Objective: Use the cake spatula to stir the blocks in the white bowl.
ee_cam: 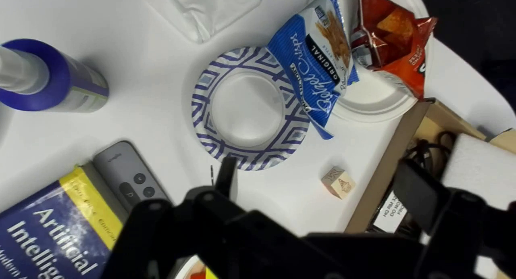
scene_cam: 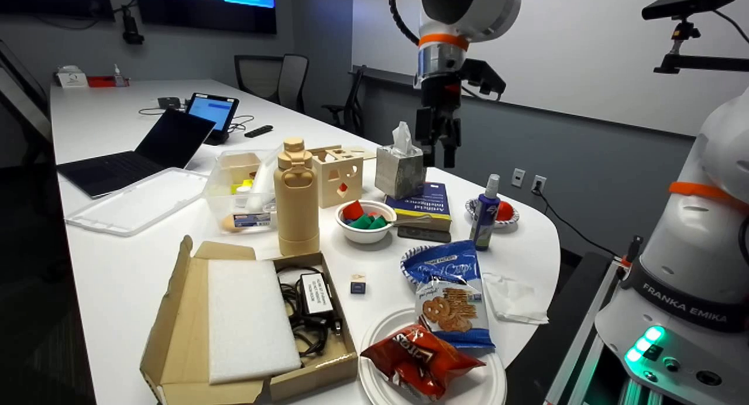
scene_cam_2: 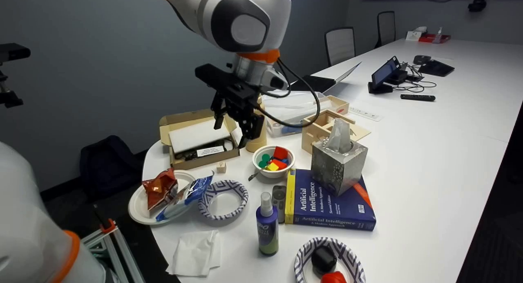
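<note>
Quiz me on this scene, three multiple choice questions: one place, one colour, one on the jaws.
1. Where are the green blocks?
A. on the laptop
B. in the white bowl
C. on the book

2. What colour is the tall bottle?
A. tan
B. red
C. black

3. How do the jaws stand?
A. shut on a snack bag
B. shut on the book
C. open

1 B: both exterior views show them there.
2 A: an exterior view shows its tan body.
3 C: the wrist view shows them wide apart.
</note>
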Robot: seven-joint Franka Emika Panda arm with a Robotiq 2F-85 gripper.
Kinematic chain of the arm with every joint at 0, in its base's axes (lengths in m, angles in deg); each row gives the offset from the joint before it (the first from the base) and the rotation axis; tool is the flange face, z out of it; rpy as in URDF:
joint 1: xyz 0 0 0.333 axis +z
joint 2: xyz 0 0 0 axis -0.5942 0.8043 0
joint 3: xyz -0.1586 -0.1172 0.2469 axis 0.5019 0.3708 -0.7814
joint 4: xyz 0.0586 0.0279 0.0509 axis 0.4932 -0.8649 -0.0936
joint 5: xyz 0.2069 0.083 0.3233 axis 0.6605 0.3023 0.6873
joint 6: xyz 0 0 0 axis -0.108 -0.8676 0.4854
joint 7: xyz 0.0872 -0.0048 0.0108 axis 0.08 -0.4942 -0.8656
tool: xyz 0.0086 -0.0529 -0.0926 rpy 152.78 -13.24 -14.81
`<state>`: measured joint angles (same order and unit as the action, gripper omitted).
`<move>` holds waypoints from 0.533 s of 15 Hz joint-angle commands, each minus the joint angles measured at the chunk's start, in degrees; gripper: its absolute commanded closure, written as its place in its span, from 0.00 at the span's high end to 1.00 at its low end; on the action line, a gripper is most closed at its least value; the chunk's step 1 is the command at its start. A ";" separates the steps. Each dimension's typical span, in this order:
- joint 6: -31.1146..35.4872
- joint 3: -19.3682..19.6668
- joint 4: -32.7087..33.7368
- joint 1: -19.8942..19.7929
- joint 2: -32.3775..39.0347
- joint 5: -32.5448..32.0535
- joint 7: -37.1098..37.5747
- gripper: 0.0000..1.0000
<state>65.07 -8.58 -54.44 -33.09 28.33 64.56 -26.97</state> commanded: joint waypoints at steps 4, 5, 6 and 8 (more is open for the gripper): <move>-3.23 2.64 3.63 -1.24 10.54 13.58 -16.44 1.00; -3.01 2.43 3.66 -1.54 11.63 14.57 -18.01 1.00; -2.78 2.17 3.76 -1.83 12.54 15.19 -19.17 1.00; -1.75 1.77 4.11 -2.32 14.32 14.95 -20.72 1.00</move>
<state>63.97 -6.05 -52.39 -34.00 39.71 78.15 -44.42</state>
